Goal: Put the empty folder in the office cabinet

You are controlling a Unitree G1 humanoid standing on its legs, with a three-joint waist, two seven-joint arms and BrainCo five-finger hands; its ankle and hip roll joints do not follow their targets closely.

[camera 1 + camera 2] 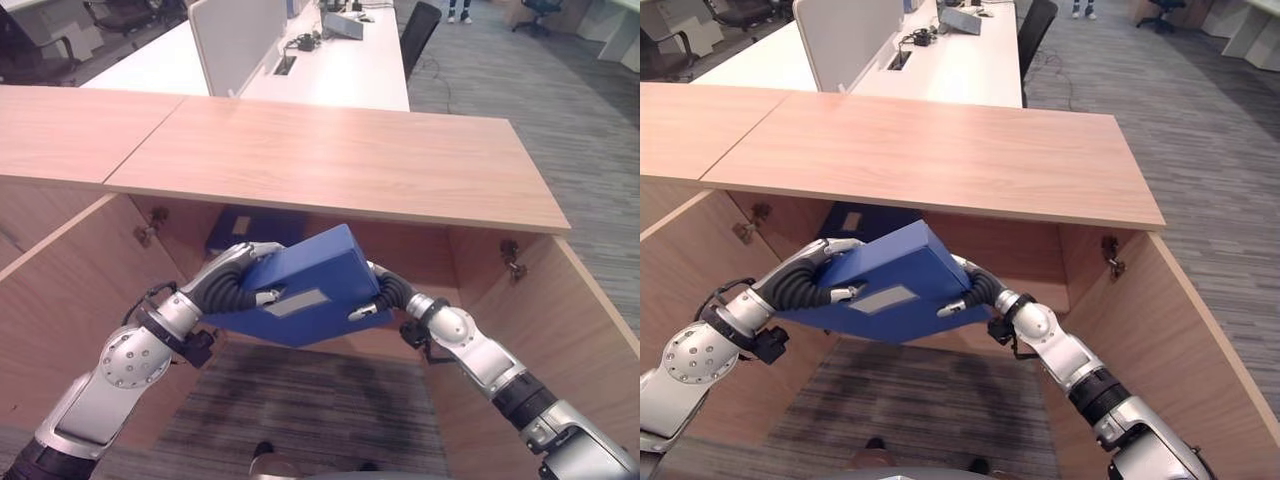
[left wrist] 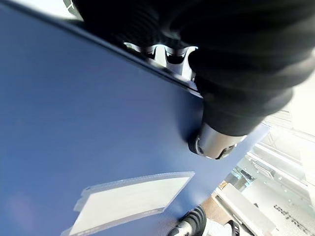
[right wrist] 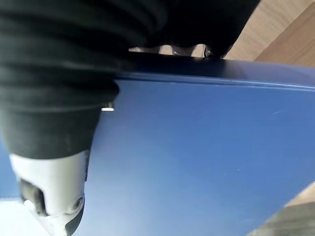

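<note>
Both hands hold the blue folder (image 1: 300, 285) tilted in the air before the open cabinet (image 1: 330, 160), just under the front edge of its wooden top. The left hand (image 1: 240, 272) clamps one end, thumb on the labelled face and fingers curled over the far edge; the right hand (image 1: 378, 296) pinches the other end likewise. Another folder (image 1: 255, 228) lies inside at the back. The doors (image 1: 590, 330) stand wide open on both sides.

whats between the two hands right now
The blue folder: the left hand grips one end and the right hand the other, in front of the open cabinet. Both eye views show it.
</note>
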